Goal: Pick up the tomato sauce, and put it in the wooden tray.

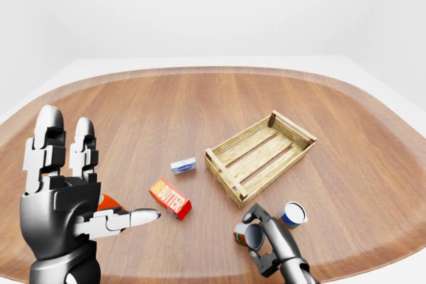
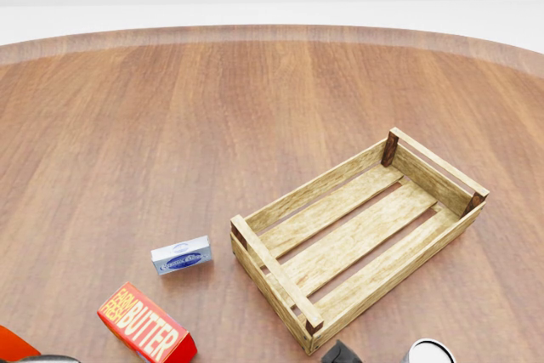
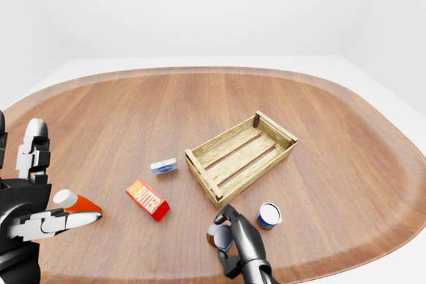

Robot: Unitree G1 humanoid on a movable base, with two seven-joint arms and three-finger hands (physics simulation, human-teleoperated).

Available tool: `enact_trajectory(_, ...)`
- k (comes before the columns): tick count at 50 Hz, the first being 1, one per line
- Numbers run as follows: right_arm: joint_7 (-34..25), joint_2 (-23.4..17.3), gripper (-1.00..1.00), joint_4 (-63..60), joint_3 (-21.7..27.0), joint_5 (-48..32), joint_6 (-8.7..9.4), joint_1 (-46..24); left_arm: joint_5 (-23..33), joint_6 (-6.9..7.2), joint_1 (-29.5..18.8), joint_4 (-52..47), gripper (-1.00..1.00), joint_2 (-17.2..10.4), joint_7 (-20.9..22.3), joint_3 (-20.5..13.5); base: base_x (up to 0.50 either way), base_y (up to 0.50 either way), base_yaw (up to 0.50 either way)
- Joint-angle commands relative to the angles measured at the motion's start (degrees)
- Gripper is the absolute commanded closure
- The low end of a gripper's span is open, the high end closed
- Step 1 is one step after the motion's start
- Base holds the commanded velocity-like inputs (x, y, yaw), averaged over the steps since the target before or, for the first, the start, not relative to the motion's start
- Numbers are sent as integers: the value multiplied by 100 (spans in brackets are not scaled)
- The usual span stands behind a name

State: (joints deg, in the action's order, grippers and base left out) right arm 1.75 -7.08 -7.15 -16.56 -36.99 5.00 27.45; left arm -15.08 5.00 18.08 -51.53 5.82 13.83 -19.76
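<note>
Left hand (image 1: 63,194) raised, fingers spread apart, right hand (image 3: 234,241) low, fingers curled round tomato sauce can (image 3: 215,236)

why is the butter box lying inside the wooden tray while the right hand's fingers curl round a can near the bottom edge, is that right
Not quite: the butter box lies on the table, left of the wooden tray, which holds nothing, as the left-eye view shows. The right hand does have its fingers round a can near the bottom edge.
</note>
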Motion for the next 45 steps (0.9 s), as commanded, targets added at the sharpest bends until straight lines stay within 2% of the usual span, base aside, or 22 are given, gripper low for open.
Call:
enact_trajectory(1,361,-395,100,-1679,-605,-96,0,632,4,0,-5,2,-99,-2,-4,6,0,0,0)
enact_trajectory(12,956,-1048,100,-2705,-1213,238,0,850,26,0,1,24,-98,-5,-8,31,0,0,0)
enact_trajectory(20,1331,-1269,100,-3123,-1300,477,0,833,3,0,19,7,-99,3,12,8,0,0,0)
enact_trajectory(30,1483,-1024,100,-3472,-736,724,0,876,43,0,31,31,-99,19,19,44,0,0,0)
enact_trajectory(45,1454,-598,100,-3587,-295,641,0,821,77,0,3,100,-99,-13,-11,93,0,0,0)
